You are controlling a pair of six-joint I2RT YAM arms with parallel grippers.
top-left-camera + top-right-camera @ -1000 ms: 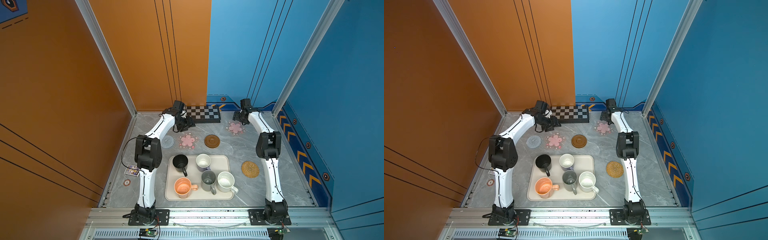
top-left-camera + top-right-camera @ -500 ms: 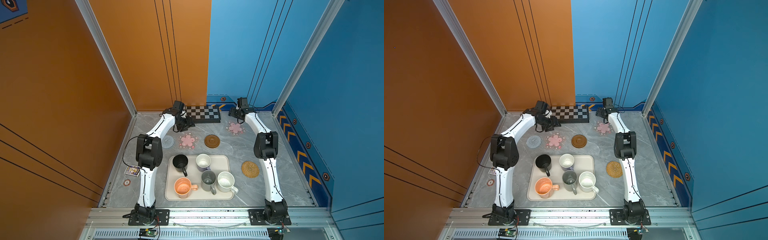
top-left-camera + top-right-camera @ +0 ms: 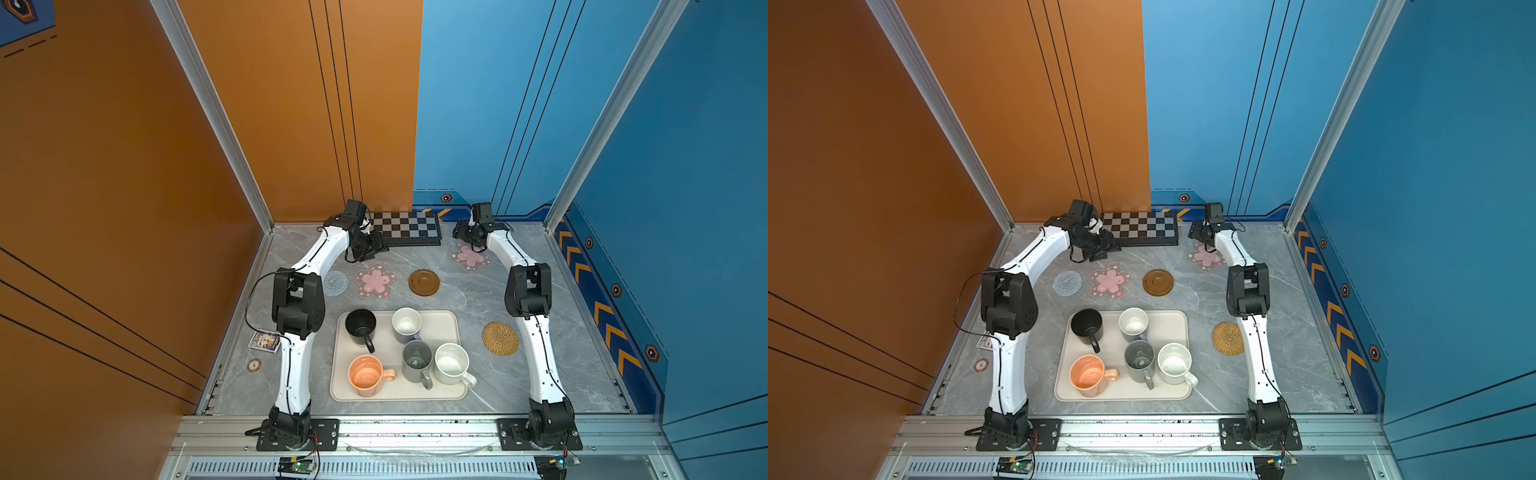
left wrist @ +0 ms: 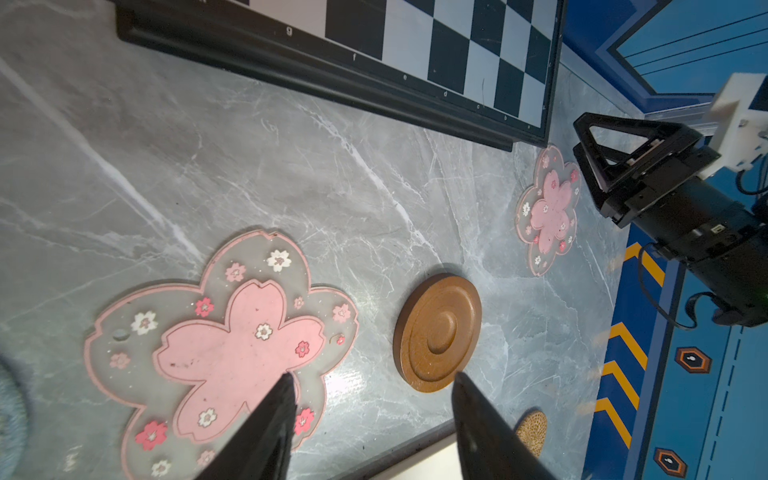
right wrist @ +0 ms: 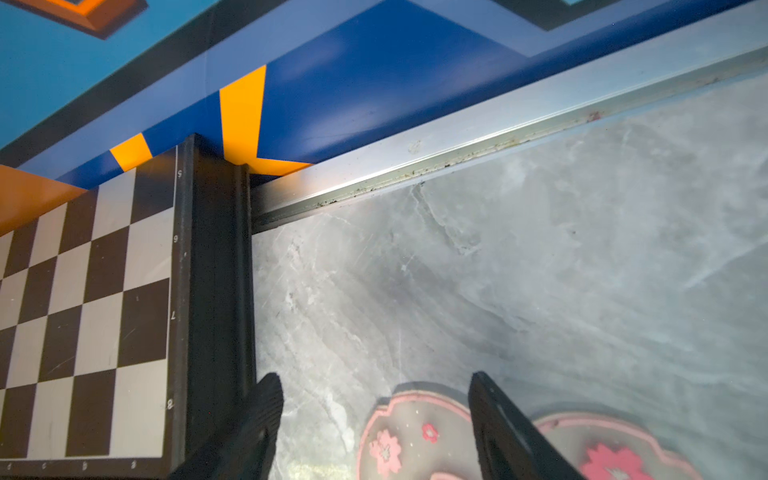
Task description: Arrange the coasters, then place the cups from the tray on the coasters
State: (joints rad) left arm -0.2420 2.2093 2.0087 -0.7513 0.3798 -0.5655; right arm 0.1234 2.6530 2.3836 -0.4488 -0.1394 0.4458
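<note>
Four coasters lie in a back row: a blue-grey round one (image 3: 335, 283), a pink flower (image 3: 375, 281), a brown wooden disc (image 3: 424, 282) and a second pink flower (image 3: 471, 257). A rattan coaster (image 3: 500, 338) lies right of the tray (image 3: 440, 328). On the tray stand the black (image 3: 360, 326), lavender (image 3: 406, 324), grey (image 3: 417, 360), white speckled (image 3: 451, 363) and orange (image 3: 365, 376) cups. My left gripper (image 4: 372, 378) hangs open and empty behind the first flower coaster (image 4: 232, 349). My right gripper (image 5: 374, 380) is open over the far edge of the second flower coaster (image 5: 415, 436).
A black-and-white checkerboard (image 3: 405, 228) lies against the back wall between the two grippers, its end close to my right gripper's finger (image 5: 262, 415). A small card (image 3: 264, 340) and a round token (image 3: 254, 365) lie at the left edge. The metal wall rail (image 5: 457, 145) runs just beyond.
My right gripper has swung a little to the left, toward the end of the checkerboard. The left arm, cups and coasters have not moved.
</note>
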